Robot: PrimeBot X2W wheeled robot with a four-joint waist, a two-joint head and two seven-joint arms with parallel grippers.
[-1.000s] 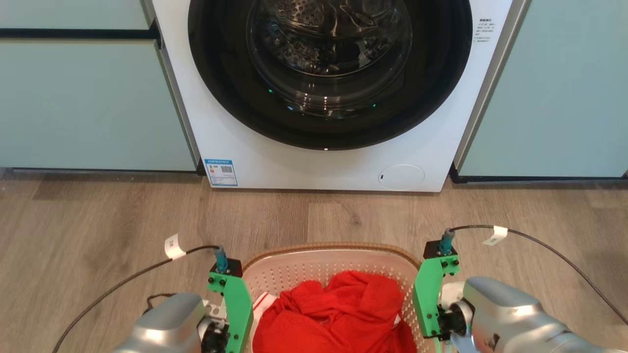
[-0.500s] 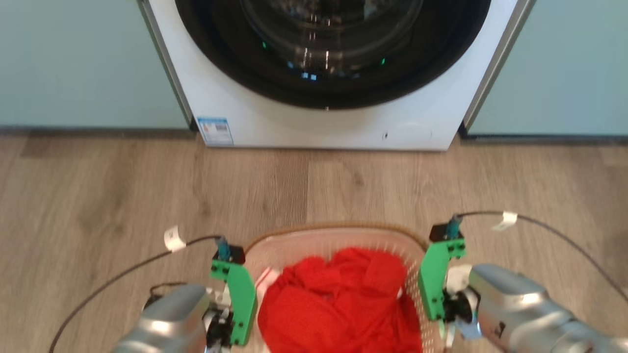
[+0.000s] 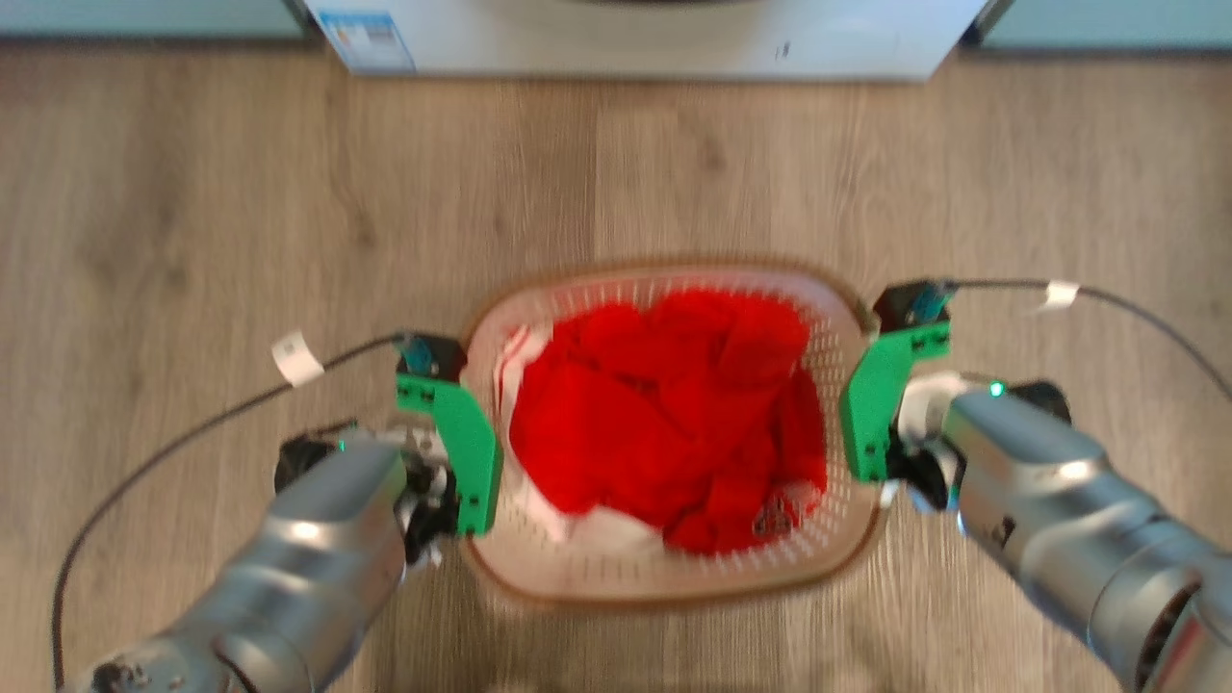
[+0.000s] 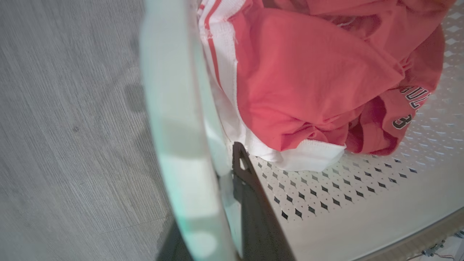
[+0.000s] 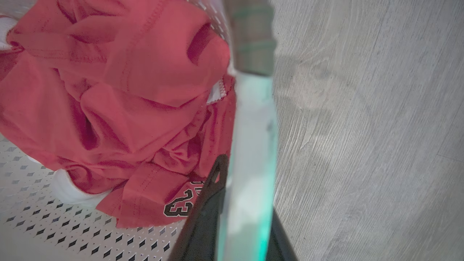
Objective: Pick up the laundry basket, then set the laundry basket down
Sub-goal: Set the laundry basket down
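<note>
GRIP: left gripper (image 4: 214,170), right gripper (image 5: 246,172) — each clamped on the laundry basket (image 3: 616,577) rim, one per side | POSITION: between grippers, over floor (image 3: 192,192), washer (image 3: 635,43) far | STATUS: grasp done; lift unconfirmed; set-down pending

Red jersey (image 3: 664,423), crumpled, white trim, black 23 printed on it. Wood-look floor (image 3: 192,192). White washer (image 3: 654,48) base at the floor's far edge, blue label (image 3: 366,38) at its left corner.
</note>
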